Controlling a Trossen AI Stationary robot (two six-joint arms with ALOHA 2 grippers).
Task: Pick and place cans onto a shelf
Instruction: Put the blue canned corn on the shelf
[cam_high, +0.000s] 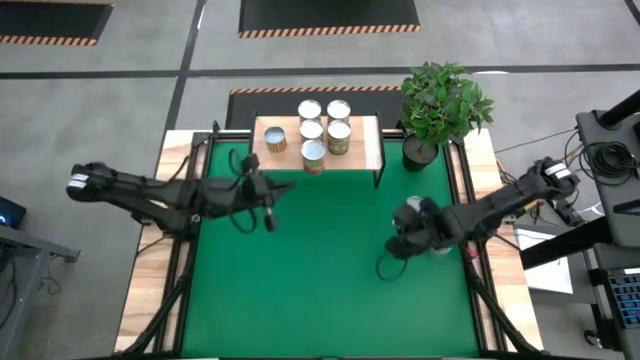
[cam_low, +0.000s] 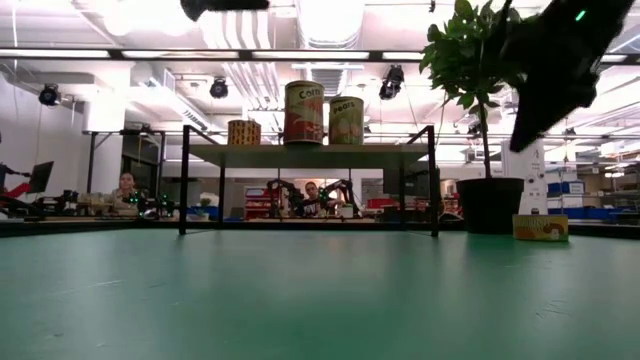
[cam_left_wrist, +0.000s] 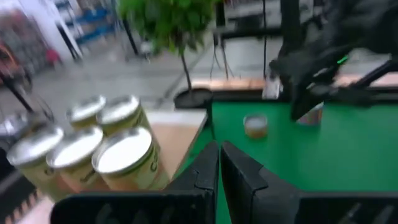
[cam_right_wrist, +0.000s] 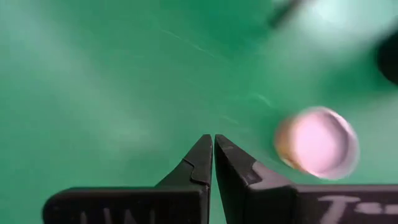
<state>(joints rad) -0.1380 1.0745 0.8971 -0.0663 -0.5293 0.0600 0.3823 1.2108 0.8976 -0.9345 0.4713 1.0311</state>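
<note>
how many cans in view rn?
8 cans. Six on the shelf: back pair, middle pair, front, left end. Seventh and eighth on the green mat beside the right gripper. The right arm may hide more.

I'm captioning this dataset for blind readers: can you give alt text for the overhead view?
Six cans stand on a small wooden shelf at the far edge of a green table, beside a potted plant. The left gripper, jaws shut, hangs just in front of the shelf; the right gripper, also shut, hovers over the mat's right side.
</note>
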